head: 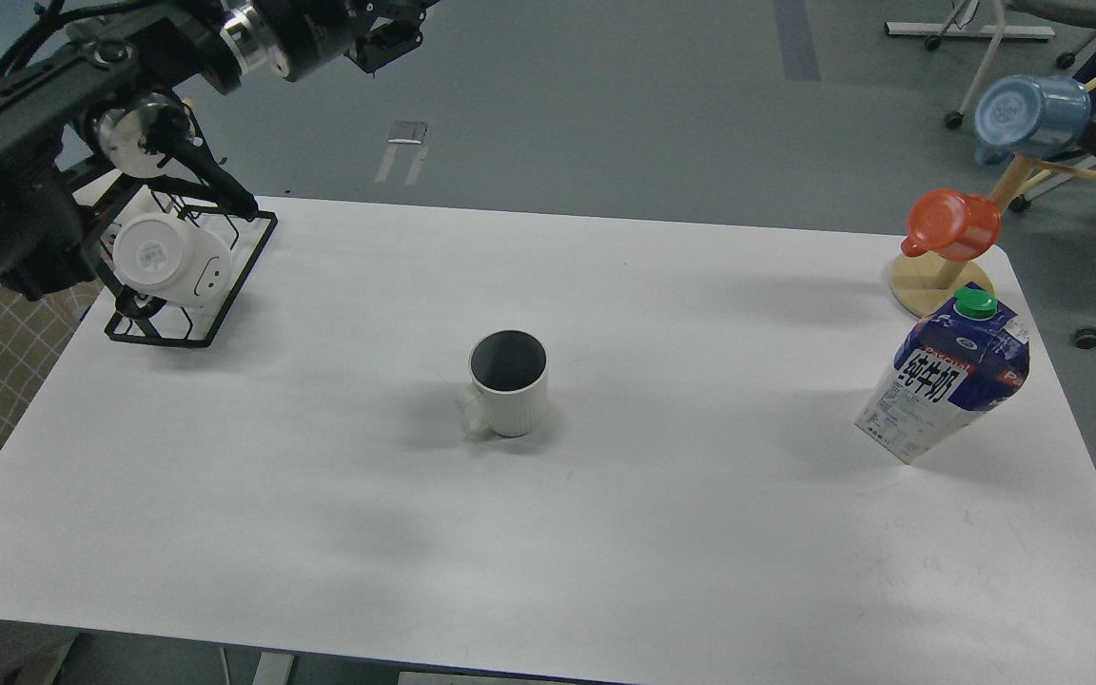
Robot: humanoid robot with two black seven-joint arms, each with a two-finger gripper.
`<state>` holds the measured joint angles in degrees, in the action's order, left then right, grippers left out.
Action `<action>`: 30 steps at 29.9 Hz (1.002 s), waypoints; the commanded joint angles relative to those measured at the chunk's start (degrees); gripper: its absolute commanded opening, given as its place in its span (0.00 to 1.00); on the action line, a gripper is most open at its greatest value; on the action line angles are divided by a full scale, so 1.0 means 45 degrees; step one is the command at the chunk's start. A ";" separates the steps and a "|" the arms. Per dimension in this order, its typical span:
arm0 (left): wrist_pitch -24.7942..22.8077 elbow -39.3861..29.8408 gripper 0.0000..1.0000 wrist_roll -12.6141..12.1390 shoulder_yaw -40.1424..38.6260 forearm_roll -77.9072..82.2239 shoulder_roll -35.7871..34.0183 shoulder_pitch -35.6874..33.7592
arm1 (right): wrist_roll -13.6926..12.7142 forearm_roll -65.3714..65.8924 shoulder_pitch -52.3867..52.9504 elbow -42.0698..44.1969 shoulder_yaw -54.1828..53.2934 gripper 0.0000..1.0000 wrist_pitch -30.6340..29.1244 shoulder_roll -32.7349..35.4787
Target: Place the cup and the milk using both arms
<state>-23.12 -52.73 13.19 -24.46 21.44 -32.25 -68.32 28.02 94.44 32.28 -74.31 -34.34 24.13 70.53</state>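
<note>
The cup (508, 382) stands in the middle of the white bench (320, 495), and the milk (946, 385) stands far to its right. My left gripper (386, 43) is up high at the back, too dark to tell if it is open

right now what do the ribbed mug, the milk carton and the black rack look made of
Ribbed mug: likely ceramic, matte white outside, dark glazed-looking inside.
Milk carton: printed coated paperboard with folded gable top; green cap looks plastic.
Black rack: thin bent wire, probably coated metal.
</note>
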 commanded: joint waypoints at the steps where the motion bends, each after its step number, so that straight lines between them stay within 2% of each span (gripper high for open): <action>1: -0.0037 0.0000 0.94 -0.0022 -0.0013 0.0039 0.0058 0.0045 | -0.0003 0.0186 -0.2287 0.0301 -0.0005 1.00 0.0861 0.0166; 8: -0.0057 0.0000 0.94 -0.0022 -0.0013 0.0059 0.0214 0.0084 | -0.0003 0.0616 -0.4652 0.0926 0.0054 1.00 0.0861 -0.0300; 10: -0.0057 0.0000 0.94 -0.0022 -0.0013 0.0078 0.0214 0.0123 | -0.0003 0.0635 -0.4634 0.0927 0.0034 1.00 0.0861 -0.0924; 17: -0.0096 0.0000 0.94 -0.0002 -0.0052 0.0117 0.0214 0.0260 | -0.0003 0.0674 -0.4595 0.0985 -0.0044 0.99 0.0861 -0.1474; 20: -0.0115 0.0000 0.94 -0.0002 -0.0052 0.0117 0.0214 0.0280 | -0.0003 0.0830 -0.4401 0.1083 -0.0044 0.98 0.0861 -0.2157; 27: -0.0096 0.0000 0.94 -0.0021 -0.0052 0.0156 0.0214 0.0280 | -0.0003 0.1670 -0.3424 0.2039 -0.0025 0.90 0.0861 -0.3640; 29: -0.0116 0.0000 0.94 -0.0002 -0.0032 0.0176 0.0195 0.0280 | -0.0003 0.1670 -0.3267 0.2196 -0.0005 0.86 0.0861 -0.3896; 30: -0.0116 0.0000 0.94 -0.0002 -0.0032 0.0176 0.0195 0.0280 | -0.0003 0.1709 -0.3209 0.2216 0.0034 0.79 0.0861 -0.4032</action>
<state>-23.64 -52.74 13.16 -24.69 22.18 -31.33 -67.06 28.00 101.79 16.93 -65.12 -34.42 28.01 54.16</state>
